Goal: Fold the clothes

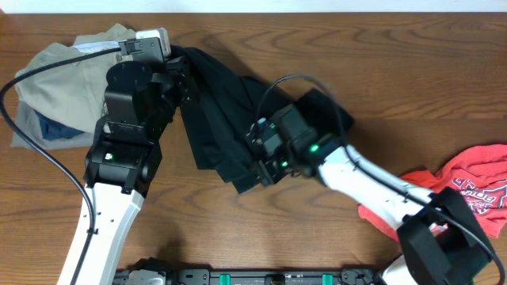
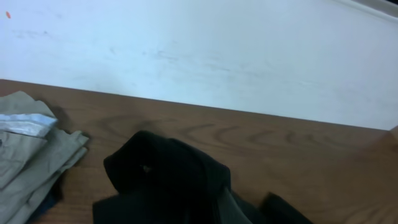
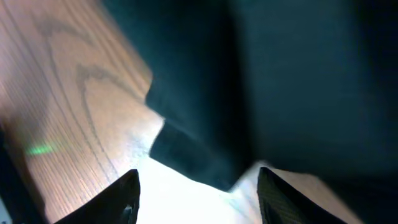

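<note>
Where the near right side of the table [image 1: 238, 237] is crossed by the right arm, a red printed tee [image 1: 475, 186] is seen crumpled. Part of it is covered by that arm and part is cut off at the frame's edge.

A little farther in, the right gripper [image 3: 199, 198] is mostly masked by its own wrist from overhead. In the wrist view its fingers [image 3: 127, 199] are shown spread wide with nothing pinched. A folded corner of the black shirt [image 1: 218, 119] lies just beyond them, blurred and clear of both tips.

The shirt hangs from the raised left gripper down to mid-table as a doubled-over band. Its long axis is set on a diagonal, from that near corner up to the far left, with a broader flap spread to the right. The collar and any logo cannot be made out in the dark folds.

At the far end the cloth is gathered into a raised hump right at the left gripper [image 1: 181, 79]. The jaws are pressed together, and cloth is caught between them.

Far left, a khaki garment [image 1: 55, 71] is heaped, partly covered by the left arm. A blue garment [image 1: 55, 128] is barely exposed beneath it.
</note>
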{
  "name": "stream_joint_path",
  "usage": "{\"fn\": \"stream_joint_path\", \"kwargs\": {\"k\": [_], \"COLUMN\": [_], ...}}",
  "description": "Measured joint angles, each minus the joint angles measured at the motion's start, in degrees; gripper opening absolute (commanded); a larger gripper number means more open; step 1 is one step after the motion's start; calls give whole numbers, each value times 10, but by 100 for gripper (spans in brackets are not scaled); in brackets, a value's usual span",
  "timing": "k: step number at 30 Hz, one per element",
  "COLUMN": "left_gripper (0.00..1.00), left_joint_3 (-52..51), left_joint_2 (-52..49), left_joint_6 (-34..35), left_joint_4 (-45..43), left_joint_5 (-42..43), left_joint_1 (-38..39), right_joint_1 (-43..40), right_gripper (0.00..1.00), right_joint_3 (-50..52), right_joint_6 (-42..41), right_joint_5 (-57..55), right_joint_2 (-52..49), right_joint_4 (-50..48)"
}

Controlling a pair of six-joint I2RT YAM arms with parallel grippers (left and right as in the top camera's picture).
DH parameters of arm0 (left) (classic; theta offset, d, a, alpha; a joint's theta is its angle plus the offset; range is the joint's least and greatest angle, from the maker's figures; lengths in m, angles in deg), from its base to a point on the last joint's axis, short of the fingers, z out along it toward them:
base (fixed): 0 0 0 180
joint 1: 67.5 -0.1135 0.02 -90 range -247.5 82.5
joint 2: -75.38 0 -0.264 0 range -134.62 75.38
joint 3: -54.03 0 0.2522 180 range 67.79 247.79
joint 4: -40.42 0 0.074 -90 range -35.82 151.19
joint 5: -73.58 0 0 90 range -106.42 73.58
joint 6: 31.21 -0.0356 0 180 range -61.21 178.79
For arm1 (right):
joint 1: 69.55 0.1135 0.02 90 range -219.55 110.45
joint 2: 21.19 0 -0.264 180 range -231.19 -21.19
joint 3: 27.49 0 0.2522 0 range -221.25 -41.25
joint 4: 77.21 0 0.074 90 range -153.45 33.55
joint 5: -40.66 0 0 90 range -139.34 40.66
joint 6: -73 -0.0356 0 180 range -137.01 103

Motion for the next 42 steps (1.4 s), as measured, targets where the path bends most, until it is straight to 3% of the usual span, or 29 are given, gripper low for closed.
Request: {"fn": "stream_joint_path", "kwargs": {"k": [10, 14, 15, 17, 22, 25, 29, 36, 42], "left_gripper": [6, 6, 6, 6, 6, 6, 6, 6, 6], "left_joint_3": [0, 0, 0, 0, 0, 0, 0, 0, 0], "left_joint_2": [0, 0, 0, 0, 0, 0, 0, 0, 0], "left_joint_6": [0, 0, 0, 0, -2, -7, -15, -17, -17], "left_joint_4": [0, 0, 0, 0, 0, 0, -8, -88, -63], "left_joint_5": [-19, -20, -20, -20, -22, -25, -54, -80, -77], "left_joint_1": [0, 0, 0, 0, 0, 0, 0, 0, 4], "right_joint_1": [63, 64, 64, 64, 61, 42, -50, -256, -324], "right_gripper": [67, 65, 50, 2, 1, 1, 1, 1, 1], "right_joint_3": [13, 14, 14, 10, 6, -8, -58, -338, -460], "right_joint_6": [-99, -129, -133, -144, -166, -160, -102, 27, 91], "right_joint_5": [-118, -143, -148, -150, -158, -175, -207, -242, -245], "right_joint_2": [-37, -82, -96, -104, -115, -96, -38, 38, 69], "right_joint_4": [-48, -92, -110, -137, -126, -38, 102, 240, 352]}}
